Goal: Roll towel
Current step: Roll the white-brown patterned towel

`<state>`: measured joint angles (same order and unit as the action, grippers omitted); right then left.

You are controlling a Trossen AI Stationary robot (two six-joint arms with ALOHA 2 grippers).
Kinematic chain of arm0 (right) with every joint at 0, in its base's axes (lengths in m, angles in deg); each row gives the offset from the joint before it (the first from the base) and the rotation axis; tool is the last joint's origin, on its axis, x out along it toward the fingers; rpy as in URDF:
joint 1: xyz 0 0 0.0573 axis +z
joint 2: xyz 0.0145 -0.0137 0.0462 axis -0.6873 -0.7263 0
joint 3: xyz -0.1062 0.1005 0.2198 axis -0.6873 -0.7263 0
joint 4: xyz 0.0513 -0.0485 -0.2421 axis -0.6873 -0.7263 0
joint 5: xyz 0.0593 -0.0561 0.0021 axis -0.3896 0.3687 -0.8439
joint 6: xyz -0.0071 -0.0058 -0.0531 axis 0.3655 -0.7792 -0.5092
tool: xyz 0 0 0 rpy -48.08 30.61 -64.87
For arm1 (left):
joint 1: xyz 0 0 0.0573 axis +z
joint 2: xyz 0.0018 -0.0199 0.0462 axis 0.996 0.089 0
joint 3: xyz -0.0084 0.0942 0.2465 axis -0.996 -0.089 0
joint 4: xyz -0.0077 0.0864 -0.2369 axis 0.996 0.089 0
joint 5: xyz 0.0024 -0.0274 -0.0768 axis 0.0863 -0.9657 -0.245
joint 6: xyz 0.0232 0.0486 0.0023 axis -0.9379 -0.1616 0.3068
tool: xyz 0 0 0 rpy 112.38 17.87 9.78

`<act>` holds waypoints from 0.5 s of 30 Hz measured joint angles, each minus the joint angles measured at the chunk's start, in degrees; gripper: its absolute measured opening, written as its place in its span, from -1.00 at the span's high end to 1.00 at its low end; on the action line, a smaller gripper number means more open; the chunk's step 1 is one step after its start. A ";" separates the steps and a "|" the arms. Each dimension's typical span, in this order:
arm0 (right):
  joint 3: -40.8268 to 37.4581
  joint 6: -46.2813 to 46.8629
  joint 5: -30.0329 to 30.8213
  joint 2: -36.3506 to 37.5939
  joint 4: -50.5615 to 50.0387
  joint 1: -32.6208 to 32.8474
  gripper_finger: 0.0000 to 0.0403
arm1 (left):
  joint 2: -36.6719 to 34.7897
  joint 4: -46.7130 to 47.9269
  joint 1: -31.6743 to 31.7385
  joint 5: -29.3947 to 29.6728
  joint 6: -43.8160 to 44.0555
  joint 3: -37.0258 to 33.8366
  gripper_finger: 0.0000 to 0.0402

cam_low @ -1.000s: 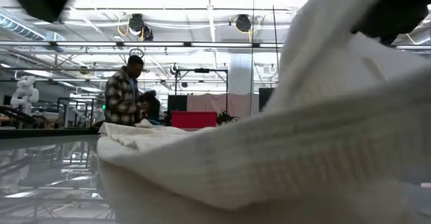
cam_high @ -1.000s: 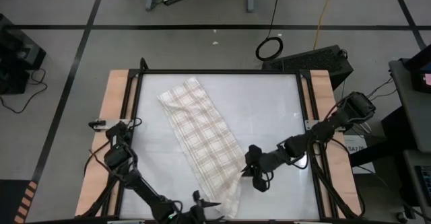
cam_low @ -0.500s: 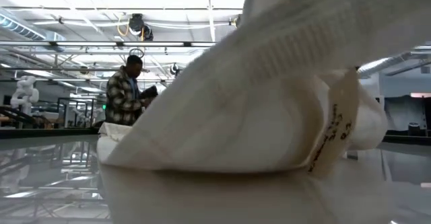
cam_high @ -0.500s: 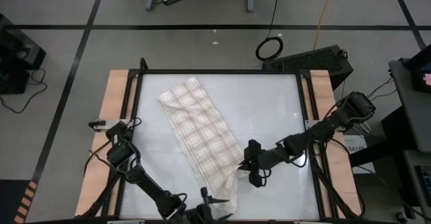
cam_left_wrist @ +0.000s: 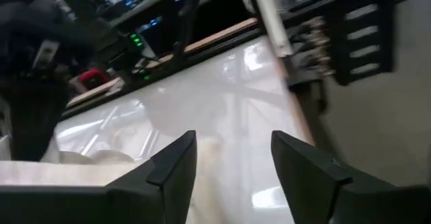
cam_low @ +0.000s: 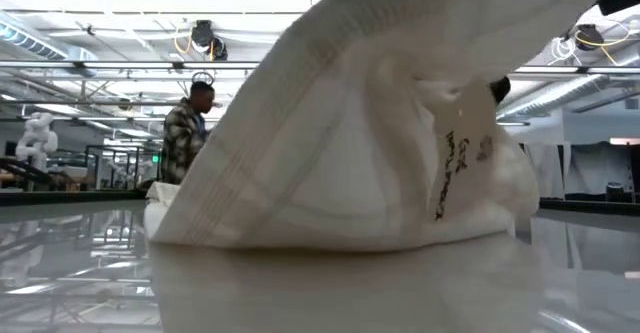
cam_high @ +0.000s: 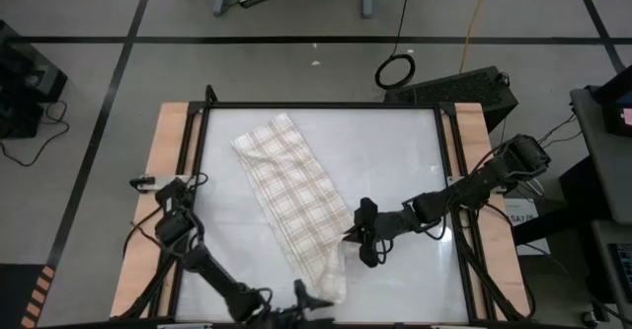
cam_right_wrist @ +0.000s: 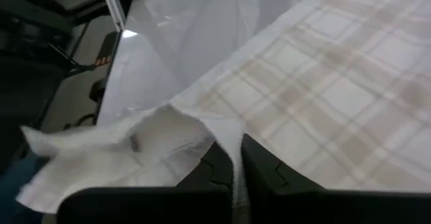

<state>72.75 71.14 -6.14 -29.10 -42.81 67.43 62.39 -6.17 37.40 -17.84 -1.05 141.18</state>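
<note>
The cream towel with tan plaid stripes (cam_high: 294, 203) lies slantwise on the table, from the far left toward the near middle. Its near end (cam_high: 334, 282) is raised and bunched, and fills the low view (cam_low: 330, 163), where a white label (cam_low: 452, 171) hangs from it. My right gripper (cam_high: 352, 236) is shut on the towel's right edge near that end. My left gripper (cam_high: 314, 299) is open at the table's near edge, just beside the near end; its fingers (cam_left_wrist: 176, 165) stand apart over bare table, with cloth (cam_left_wrist: 87, 158) to one side. My right gripper pinches the towel's right-hand edge (cam_right_wrist: 234, 158) between its two fingers, close to the near corner. The fingers come slanting down from the table's right side. The pinched edge is lifted off the table and folds over toward the towel's middle, while the rest lies flat.
The glossy white table top (cam_high: 395, 161) has a dark frame and wooden side rails (cam_high: 168, 161). A person in a plaid shirt (cam_low: 185, 138) stands in the room far behind the table. Bare table lies to the right of and beyond the towel.
My right gripper has gone up and a little toward the far-left with the towel's edge. The near end has been drawn back from the near edge and raised into a fold; the far part has stayed flat. My left gripper has shifted slightly toward the right.
</note>
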 joint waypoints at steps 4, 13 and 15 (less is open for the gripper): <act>0.00 0.12 -0.02 -0.01 0.18 -0.06 0.98 | 0.00 -0.56 2.63 -0.68 -1.43 0.34 0.08; 0.00 0.07 -0.04 -0.02 0.24 -1.32 0.98 | -0.05 0.97 4.89 -13.97 -1.87 3.50 0.09; 0.00 0.00 -0.12 -0.02 0.27 -1.59 0.98 | -0.11 5.06 4.89 -12.03 -0.97 3.87 0.09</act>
<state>72.75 71.14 -6.26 -29.12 -42.54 65.84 62.28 -1.11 42.29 -29.88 -2.01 145.05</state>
